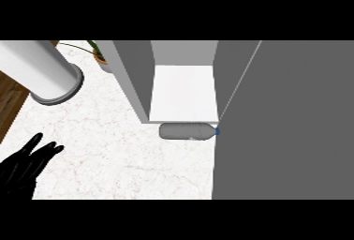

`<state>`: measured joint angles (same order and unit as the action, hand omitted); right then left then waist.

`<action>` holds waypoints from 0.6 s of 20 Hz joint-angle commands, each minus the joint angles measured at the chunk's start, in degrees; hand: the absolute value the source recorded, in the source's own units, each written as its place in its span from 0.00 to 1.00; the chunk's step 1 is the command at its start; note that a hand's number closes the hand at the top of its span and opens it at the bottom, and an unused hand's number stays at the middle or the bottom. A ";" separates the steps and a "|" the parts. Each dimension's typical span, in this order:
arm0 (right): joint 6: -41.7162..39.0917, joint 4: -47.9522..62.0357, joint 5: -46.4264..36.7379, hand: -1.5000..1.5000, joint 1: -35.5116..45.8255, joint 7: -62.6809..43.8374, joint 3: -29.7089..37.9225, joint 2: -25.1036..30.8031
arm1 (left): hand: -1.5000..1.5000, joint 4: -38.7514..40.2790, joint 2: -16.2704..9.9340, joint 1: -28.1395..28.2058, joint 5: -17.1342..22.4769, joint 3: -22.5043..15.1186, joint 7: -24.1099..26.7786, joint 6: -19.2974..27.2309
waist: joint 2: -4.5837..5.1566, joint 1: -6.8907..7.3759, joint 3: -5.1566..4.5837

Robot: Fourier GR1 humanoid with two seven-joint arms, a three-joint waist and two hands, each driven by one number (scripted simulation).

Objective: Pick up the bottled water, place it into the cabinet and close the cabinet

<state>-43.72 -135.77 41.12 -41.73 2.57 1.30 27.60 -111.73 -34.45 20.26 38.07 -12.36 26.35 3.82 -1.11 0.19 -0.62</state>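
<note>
The left hand (26,164) rests with fingers straight, holding nothing; the right hand is out of view. The bottled water (185,131) lies on its side on the bench (124,159), well off to that hand's right, just outside the open cabinet (181,93). Pickup seems not yet begun; next calls for reaching across and curling round the bottle.

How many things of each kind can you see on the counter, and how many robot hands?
Bottled water, lying on its side: 1
Cabinet, open: 1
Cabinet door, swung open: 1
Big white cylinder: 1
Potted plant, partly hidden behind the cabinet: 1
Robot hand, the left hand, open at the lower left edge: 1
Total: 6
</note>
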 commanded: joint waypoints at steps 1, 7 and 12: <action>3.10 -17.82 -7.37 1.00 1.24 -4.85 -1.95 1.03 | 0.00 -0.86 -1.86 2.36 2.51 3.53 0.44 -1.83 | -0.26 0.67 -0.27; 4.12 -15.84 -9.70 1.00 7.48 -8.56 -8.27 2.94 | 0.00 -1.48 -4.31 5.65 6.37 6.72 -0.06 -5.70 | -0.70 1.43 -0.44; 5.72 -14.82 -10.52 1.00 14.09 -11.55 -12.52 4.01 | 0.00 -1.98 -5.96 7.93 8.61 9.35 -0.51 -7.42 | -1.21 1.65 -0.55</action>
<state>-41.29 -135.54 39.03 -29.85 -3.61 -10.15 30.36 -112.85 -39.15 26.42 44.76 -4.89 26.34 -2.28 -1.97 1.60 -1.15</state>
